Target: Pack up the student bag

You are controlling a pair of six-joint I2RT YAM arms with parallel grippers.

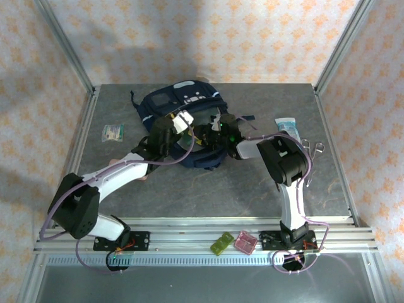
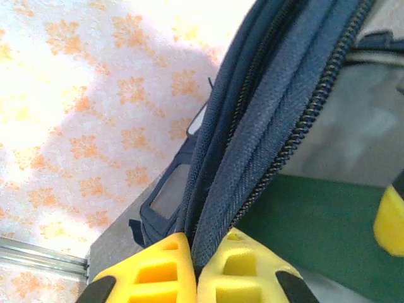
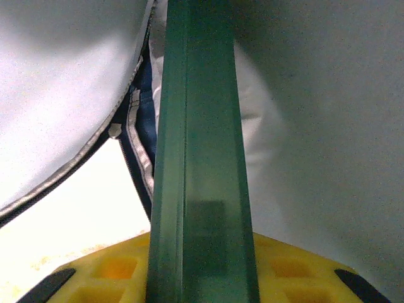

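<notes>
The yellow left fingers (image 2: 154, 268) are pinched tight on the zippered rim of the navy bag (image 2: 252, 126). The right fingers (image 3: 107, 271) clamp a flat green board (image 3: 202, 158) edge-on, and it reaches in against the bag's pale lining (image 3: 315, 126). The bag lies at the far middle of the table (image 1: 208, 189), with both arms meeting over it. A small packet (image 1: 113, 132) lies well to its left and a tube (image 1: 287, 125) to its right.

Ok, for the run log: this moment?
left tool: shut on student bag zipper edge | right tool: shut on green flat item in bag
</notes>
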